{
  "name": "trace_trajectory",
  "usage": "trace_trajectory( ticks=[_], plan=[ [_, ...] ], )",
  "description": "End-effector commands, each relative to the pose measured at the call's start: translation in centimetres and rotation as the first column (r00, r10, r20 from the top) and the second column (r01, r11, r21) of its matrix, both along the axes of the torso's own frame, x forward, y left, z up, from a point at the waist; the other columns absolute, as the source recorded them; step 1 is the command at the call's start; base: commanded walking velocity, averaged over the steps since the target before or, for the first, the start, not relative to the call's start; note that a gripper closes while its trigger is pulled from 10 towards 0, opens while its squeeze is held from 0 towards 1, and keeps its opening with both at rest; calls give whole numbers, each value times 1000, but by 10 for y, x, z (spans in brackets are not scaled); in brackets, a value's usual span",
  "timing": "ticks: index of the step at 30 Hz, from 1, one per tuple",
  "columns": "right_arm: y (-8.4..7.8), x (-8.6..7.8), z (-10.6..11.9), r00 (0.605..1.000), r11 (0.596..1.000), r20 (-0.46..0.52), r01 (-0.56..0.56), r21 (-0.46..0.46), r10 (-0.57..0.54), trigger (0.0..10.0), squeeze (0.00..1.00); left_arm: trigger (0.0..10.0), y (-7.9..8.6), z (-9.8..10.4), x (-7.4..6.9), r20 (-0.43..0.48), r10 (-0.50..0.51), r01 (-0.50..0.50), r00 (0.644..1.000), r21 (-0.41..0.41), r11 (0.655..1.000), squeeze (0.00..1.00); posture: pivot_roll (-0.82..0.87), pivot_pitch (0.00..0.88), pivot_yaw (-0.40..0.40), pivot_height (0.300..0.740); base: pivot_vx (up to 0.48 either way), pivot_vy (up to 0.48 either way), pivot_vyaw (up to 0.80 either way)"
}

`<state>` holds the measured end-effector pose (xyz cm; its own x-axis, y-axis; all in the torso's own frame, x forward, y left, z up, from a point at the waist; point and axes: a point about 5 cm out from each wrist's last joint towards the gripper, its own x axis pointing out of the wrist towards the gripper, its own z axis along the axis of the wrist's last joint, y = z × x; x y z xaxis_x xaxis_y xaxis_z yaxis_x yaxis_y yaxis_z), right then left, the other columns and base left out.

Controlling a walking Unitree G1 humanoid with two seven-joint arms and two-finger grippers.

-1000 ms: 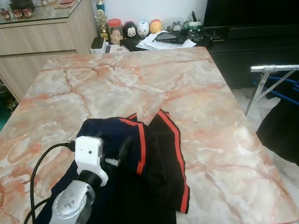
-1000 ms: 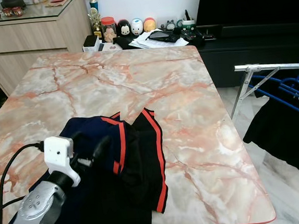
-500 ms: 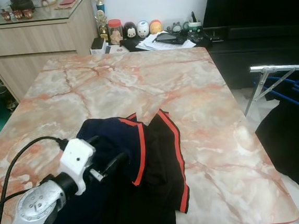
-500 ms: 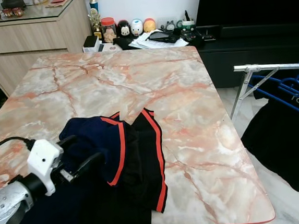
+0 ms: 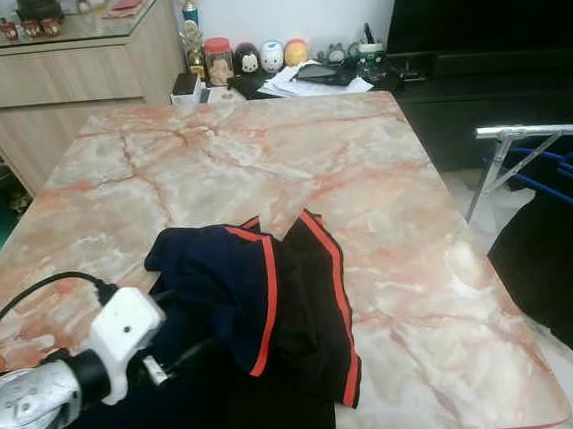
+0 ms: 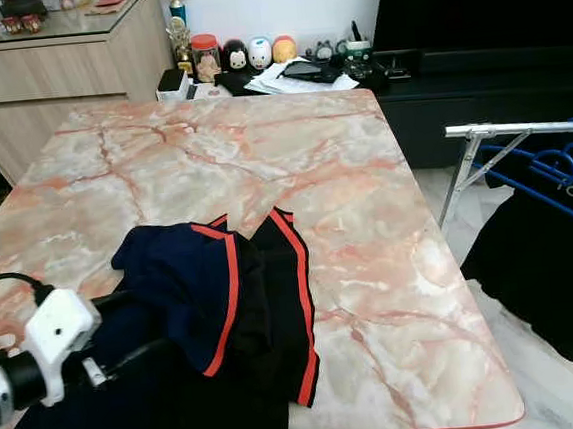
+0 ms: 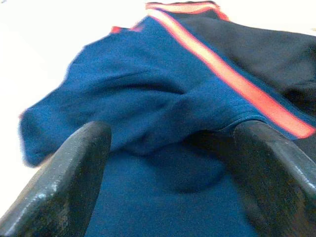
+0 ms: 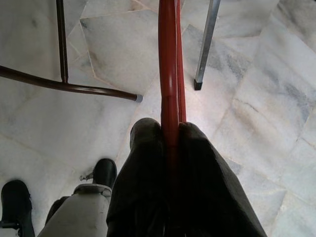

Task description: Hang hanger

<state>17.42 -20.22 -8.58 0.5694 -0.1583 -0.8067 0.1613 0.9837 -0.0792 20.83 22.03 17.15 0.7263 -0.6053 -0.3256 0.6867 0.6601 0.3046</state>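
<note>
Jaws clamp red hanger [image 8: 168,74] lengthwise.

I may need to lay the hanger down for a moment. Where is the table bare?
The table is bare over its whole far half, from the clothes to the far edge, and along the right side beside the red-trimmed hem. The near left corner is crowded: clothes and the left claw, open, over them.
</note>
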Motion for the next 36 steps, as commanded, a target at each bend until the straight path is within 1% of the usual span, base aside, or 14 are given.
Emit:
trace_trajectory(
  ticks=[1, 2, 3, 5, 7, 8, 9, 11, 14, 15, 16, 18, 21, 36],
  plan=[
    [0, 5, 2, 1000, 1000, 20, -2, -2, 2, 10000, 0, 10000, 10, 13, -1, 15, 39, -37, 999, -120, 992, 1000, 106, 0, -47, 740, 0, 0, 0],
    [0, 5, 2, 1000, 1000, 20, -2, -2, 2, 10000, 0, 10000, 12, 16, -1, 20, 48, -45, 999, -154, 987, 1000, 106, 0, -47, 740, 0, 0, 0],
    [-1, 5, 3, 1000, 1000, 20, -3, -2, 3, 10000, 0, 10000, 13, 17, -1, 24, 58, -53, 998, -191, 980, 0, 116, 0, -52, 740, 0, 0, 0],
    [-1, 5, 3, 1000, 1000, 20, -6, -2, 6, 10000, 0, 10000, 14, 16, 7, 63, 188, -156, 980, -336, 929, 0, 116, 0, -52, 740, 0, 0, 0],
    [-1, 5, 3, 1000, 1000, 20, -8, -2, 8, 10000, 0, 10000, 10, 13, 11, 89, 242, -190, 966, -392, 900, 0, 112, 0, -52, 740, 0, 0, 0],
    [-1, 5, 3, 1000, 1000, 21, -7, -2, 7, 10000, 0, 10000, 6, 9, 15, 94, 308, -237, 947, -442, 865, 0, 104, 0, -53, 740, 0, 0, 0],
    [-1, 5, 3, 1000, 1000, 21, -7, -2, 7, 10000, 0, 10000, 6, 9, 15, 94, 308, -237, 947, -442, 865, 0, 104, 0, -53, 740, 0, 0, 0],
    [-2, 5, 3, 1000, 1000, 25, -4, -2, 4, 10000, 0, 10000, -5, -4, 25, 74, 432, -339, 899, -508, 792, 0, 105, 0, -56, 740, 0, 0, 0],
    [-2, 5, 3, 1000, 1000, 29, 2, -1, -2, 10000, 0, 10000, -22, -22, 30, 33, 500, -411, 865, -524, 746, 0, 100, 0, -54, 740, 0, 0, 0],
    [-2, 5, 3, 1000, 1000, 29, 2, -1, -2, 10000, 0, 10000, -22, -22, 30, 33, 500, -411, 865, -524, 746, 0, 100, 0, -54, 740, 0, 0, 0],
    [-2, 5, 3, 1000, 1000, 30, 3, 0, -3, 10000, 0, 10000, -25, -33, 29, -18, 533, -454, 846, -550, 701, 0, 92, 0, -47, 740, 0, 0, 0],
    [-2, 5, 3, 999, 1000, 36, 7, 5, -8, 10000, 0, 10000, -22, -40, 29, -45, 568, -495, 822, -548, 674, 0, 82, 0, -46, 740, 0, 0, 0],
    [-2, 5, 3, 999, 1000, 34, 6, 2, -6, 10000, 0, 10000, -22, -38, 30, -31, 581, -495, 813, -563, 662, 0, 84, 0, -47, 740, 0, 0, 0],
    [-2, 4, 3, 1000, 1000, 28, 7, 1, -7, 10000, 0, 10000, -42, -38, 33, 1, 524, -436, 852, -553, 710, 0, 90, 0, -48, 740, 0, 0, 0]
  ],
)
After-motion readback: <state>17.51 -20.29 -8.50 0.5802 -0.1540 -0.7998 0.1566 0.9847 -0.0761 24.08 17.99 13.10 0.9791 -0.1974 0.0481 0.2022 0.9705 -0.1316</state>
